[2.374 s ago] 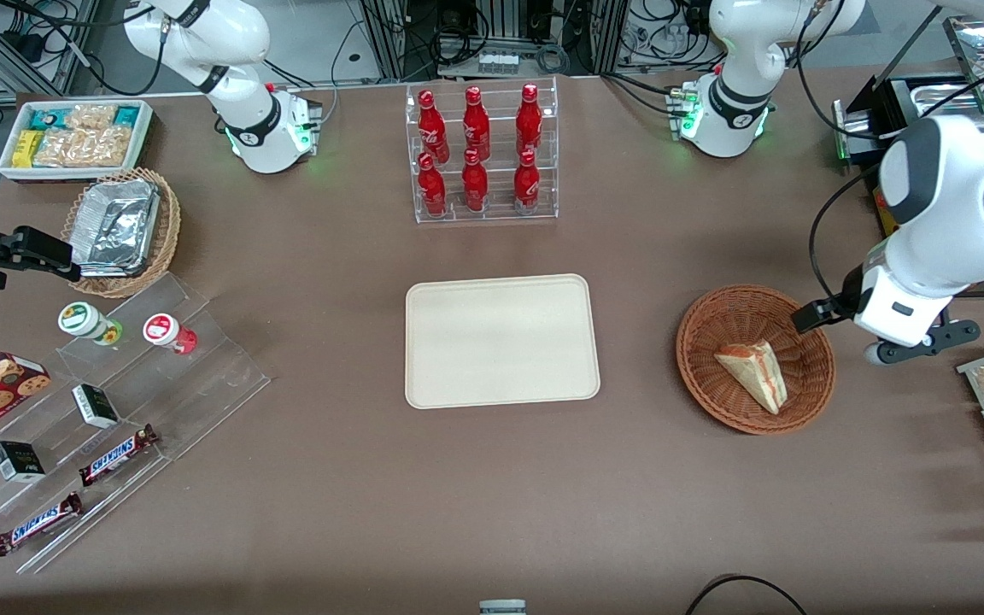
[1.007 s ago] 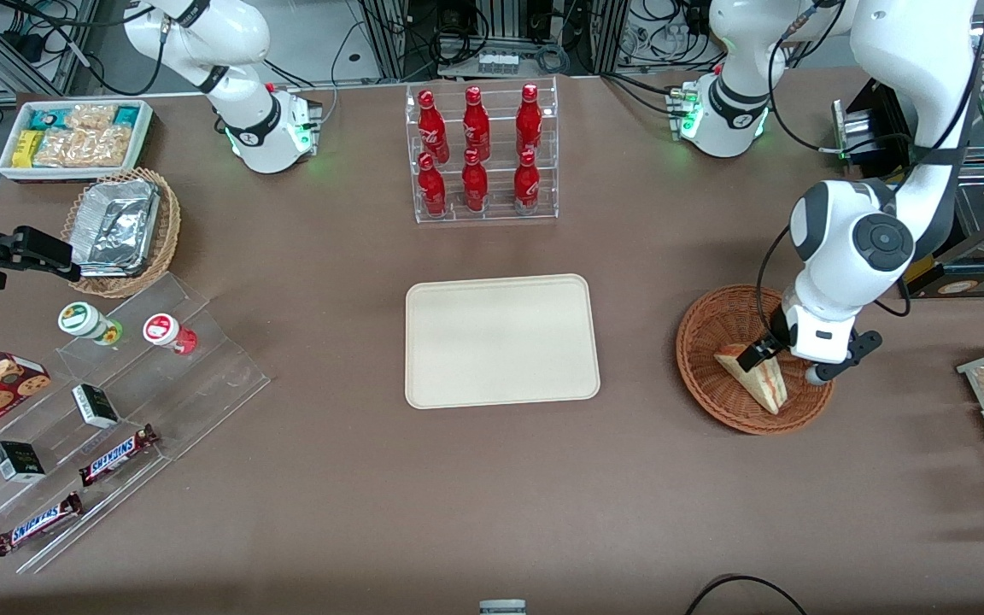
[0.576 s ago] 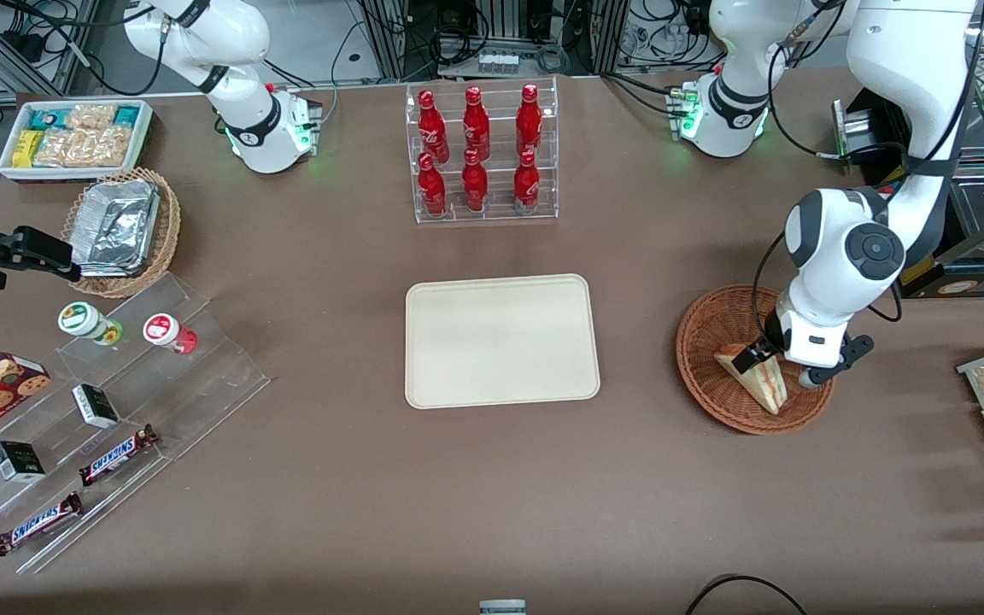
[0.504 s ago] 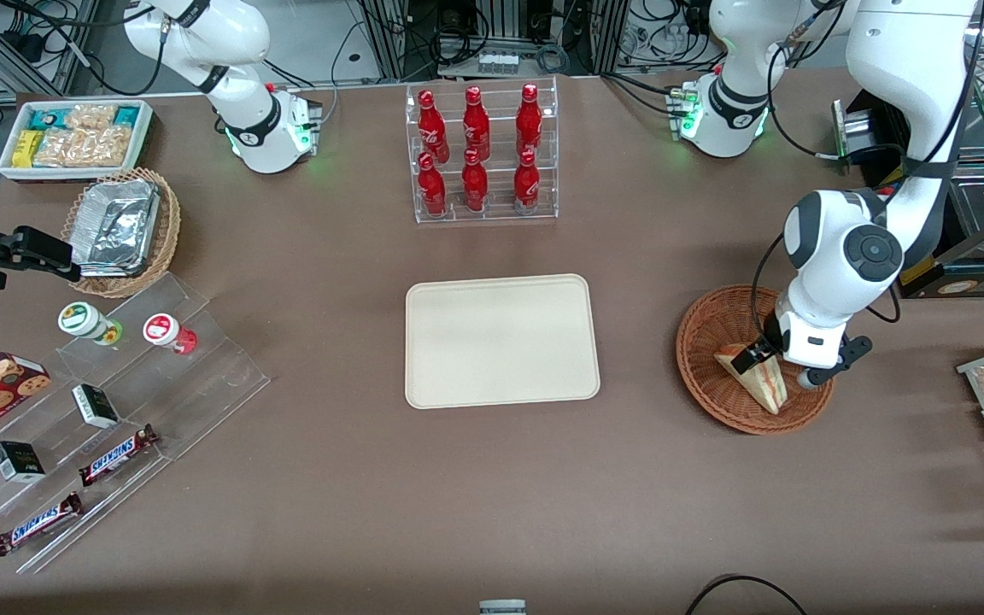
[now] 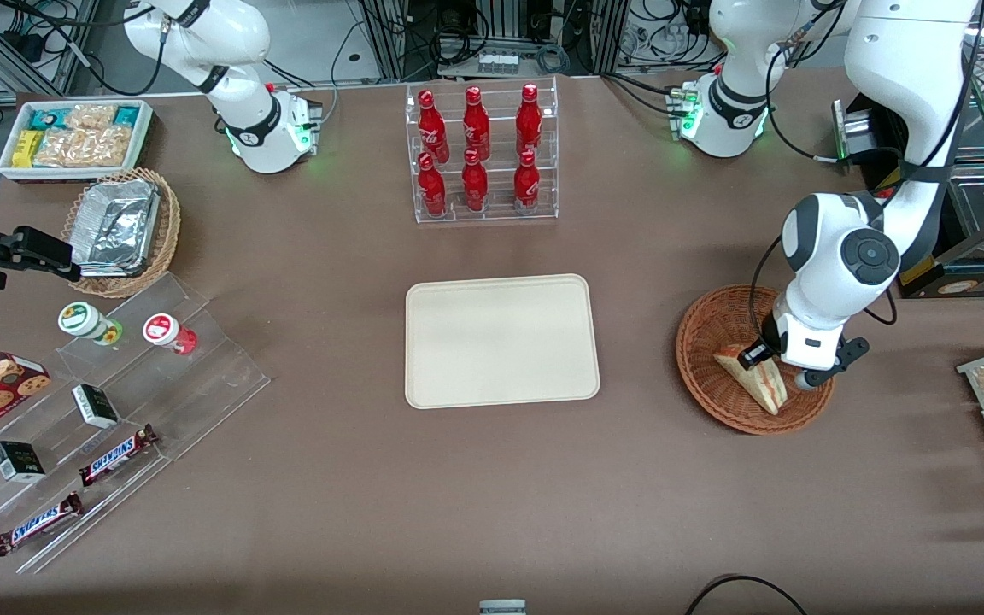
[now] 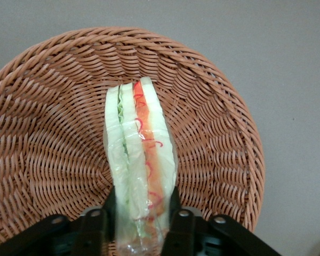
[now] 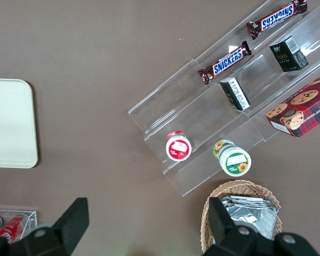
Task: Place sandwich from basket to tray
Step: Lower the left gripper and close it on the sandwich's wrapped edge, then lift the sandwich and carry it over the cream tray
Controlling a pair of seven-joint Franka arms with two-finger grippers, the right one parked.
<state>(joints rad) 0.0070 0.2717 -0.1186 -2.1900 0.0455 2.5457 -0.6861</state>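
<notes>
The left arm's black two-finger gripper [image 6: 137, 226] is down inside the round reddish-brown wicker basket [image 5: 705, 389], its fingers [image 6: 92, 229] pressed flat against the two bread faces of the small clear-wrapped triangular sandwich [image 6: 140, 160], one on each side at the wide end. The gap between the fingers is narrow, just the thickness of the wedge, and the wrap bulges slightly between them. The sandwich stands on edge on the basket's woven floor, its red-orange and green filling layers facing up and its pointed end aimed at the basket wall [image 6: 218, 106]. In the front view the gripper [image 5: 757, 357] sits at the end of the sandwich [image 5: 761, 389] farther from the camera, with the wrist housing above the basket rim. The flat cream-beige rectangular tray [image 5: 500, 340] lies on the brown table [image 5: 492, 495], well apart from the basket toward the parked arm's end, with nothing on it.
</notes>
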